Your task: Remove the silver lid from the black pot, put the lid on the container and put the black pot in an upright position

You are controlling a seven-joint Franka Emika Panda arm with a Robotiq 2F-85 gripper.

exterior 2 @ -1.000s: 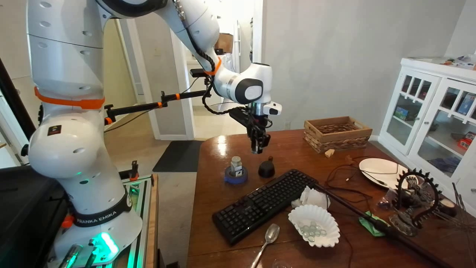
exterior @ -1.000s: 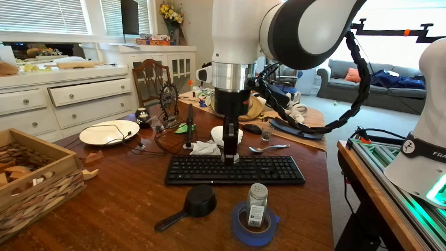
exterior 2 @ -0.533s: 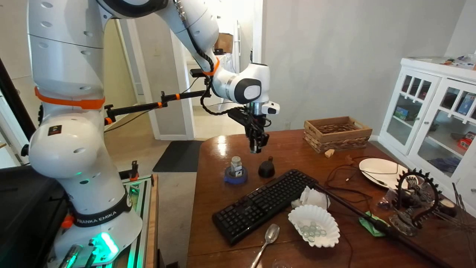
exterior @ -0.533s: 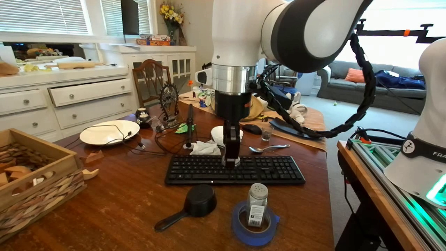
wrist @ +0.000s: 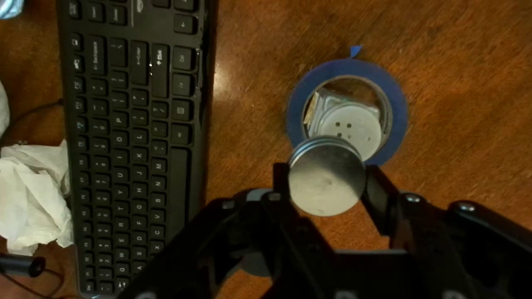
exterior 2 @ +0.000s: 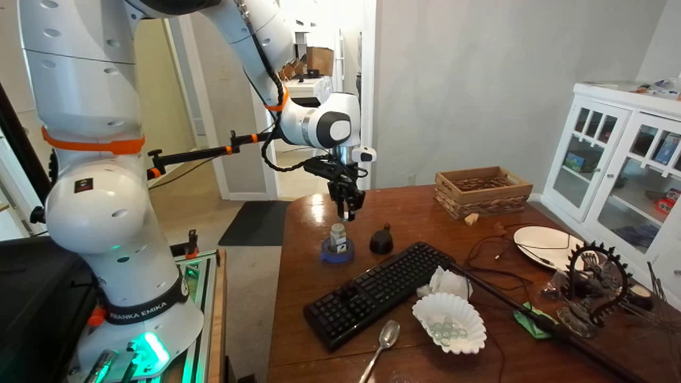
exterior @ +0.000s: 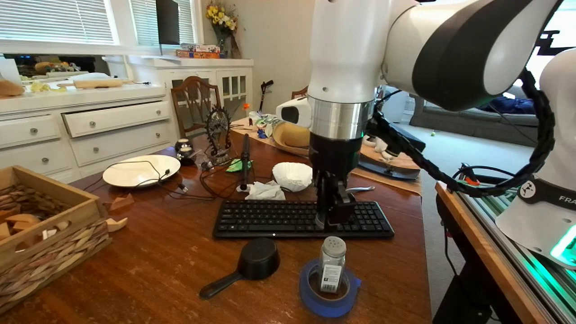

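My gripper (wrist: 327, 182) is shut on the silver lid (wrist: 328, 174), a flat round disc pinched at its edges. I hold the lid in the air; its edge also shows at the fingertips in both exterior views (exterior: 320, 221) (exterior 2: 345, 215). A clear glass container (exterior: 332, 265) with a white holed top stands upright below, partly covered by the lid in the wrist view (wrist: 353, 124). It stands inside a blue tape roll (exterior: 308, 294). The black pot (exterior: 258, 258) lies bottom up, handle on the table, beside the tape roll. Part of it shows behind my gripper in the wrist view (wrist: 255, 265).
A black keyboard (exterior: 270, 220) lies behind the pot and tape roll. A white fluted bowl (exterior 2: 452, 324), a spoon (exterior 2: 389, 334), tissue (exterior: 265, 191), a black pole (exterior 2: 521, 306), a white plate (exterior: 139, 173) and cables lie beyond. A wooden basket (exterior: 54, 225) stands at the side.
My gripper has carried the lid sideways towards the glass container, to the right in an exterior view, and has turned somewhat. The pot, container and tape roll have not moved.
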